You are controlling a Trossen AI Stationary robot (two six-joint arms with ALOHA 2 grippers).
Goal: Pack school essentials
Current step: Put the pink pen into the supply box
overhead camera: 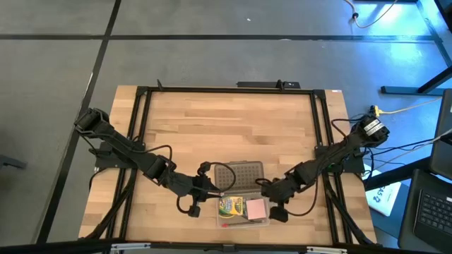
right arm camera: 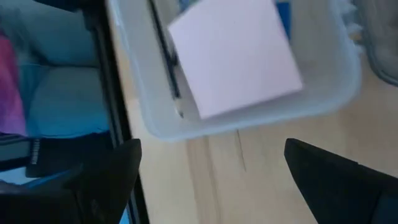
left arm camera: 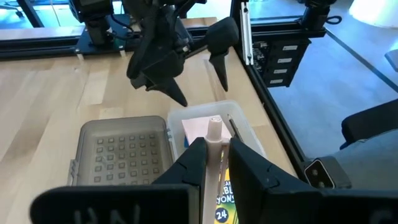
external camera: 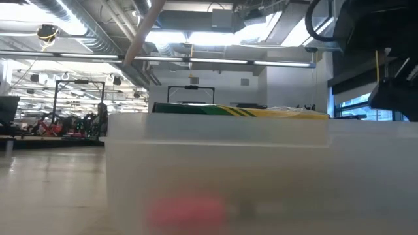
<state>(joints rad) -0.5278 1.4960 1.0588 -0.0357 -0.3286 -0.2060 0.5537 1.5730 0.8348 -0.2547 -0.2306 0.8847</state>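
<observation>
I take the clear case (overhead camera: 244,220) at the table's (overhead camera: 169,120) near edge as my landmark. Left of it, my left gripper (left arm camera: 216,160) sits over the case's left side, clenched on a pale pen (left arm camera: 214,134) that stands up between its fingers above the crayon box (overhead camera: 230,206). The crayon box lies in the case's left half, the pink pad (overhead camera: 256,209) in its right half, a dark pencil (right arm camera: 165,53) alongside the pad. Behind the case the dotted lid (overhead camera: 242,173) lies flat, hinged open. On the right, my right gripper (overhead camera: 277,200) hangs just beside the case's right wall, fingers released wide and holding nothing
</observation>
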